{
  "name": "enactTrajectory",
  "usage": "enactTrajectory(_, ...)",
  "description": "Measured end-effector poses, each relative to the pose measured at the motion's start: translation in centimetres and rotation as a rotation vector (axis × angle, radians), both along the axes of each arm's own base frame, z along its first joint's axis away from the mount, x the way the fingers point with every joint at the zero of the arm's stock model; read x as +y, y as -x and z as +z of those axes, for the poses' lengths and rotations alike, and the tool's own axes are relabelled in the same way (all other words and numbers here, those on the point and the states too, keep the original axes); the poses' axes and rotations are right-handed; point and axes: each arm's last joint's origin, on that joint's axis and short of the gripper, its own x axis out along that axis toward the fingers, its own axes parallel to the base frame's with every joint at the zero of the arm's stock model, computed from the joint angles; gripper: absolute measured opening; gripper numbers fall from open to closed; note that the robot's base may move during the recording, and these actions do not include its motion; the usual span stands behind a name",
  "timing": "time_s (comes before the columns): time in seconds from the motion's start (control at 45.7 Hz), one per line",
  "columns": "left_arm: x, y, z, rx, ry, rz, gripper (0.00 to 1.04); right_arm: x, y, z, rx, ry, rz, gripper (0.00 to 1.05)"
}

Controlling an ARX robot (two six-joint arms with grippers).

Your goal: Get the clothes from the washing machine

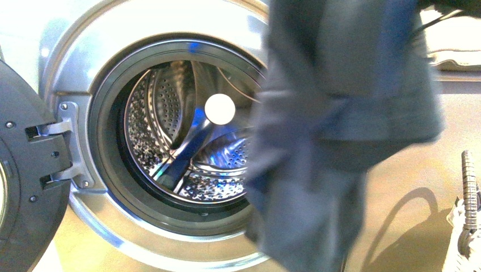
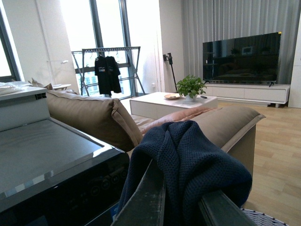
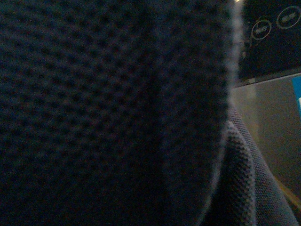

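Note:
The clothes [image 1: 340,124], a dark navy knitted garment, hang in front of the washing machine [image 1: 79,68], right of its open drum [image 1: 187,141]. The round door [image 1: 22,170] stands swung open at the left. In the left wrist view my left gripper [image 2: 181,207] is shut on the clothes [image 2: 188,160], which bunch up between its fingers and drape over them, above the machine's dark top panel [image 2: 56,165]. The right wrist view is filled by the clothes [image 3: 113,113] pressed close to the camera, so my right gripper's jaws are hidden.
A woven basket [image 1: 465,221] stands at the right edge of the front view; its rim [image 2: 263,217] shows under my left gripper. Behind the machine are a tan sofa [image 2: 103,117], a white coffee table [image 2: 164,101] and wooden floor.

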Motion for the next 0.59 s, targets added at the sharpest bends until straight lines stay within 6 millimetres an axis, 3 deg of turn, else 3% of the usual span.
enactTrajectory(0.35, 0.0, 0.0, 0.0, 0.001, 0.001, -0.002, 0.08, -3.4, 2.2, 2.3, -0.011, -0.051, -0.029, 0.06)
enactTrajectory(0.591, 0.0, 0.0, 0.0, 0.001, 0.001, -0.001, 0.42, -5.2, 3.2, 4.3, -0.014, -0.081, -0.044, 0.06)
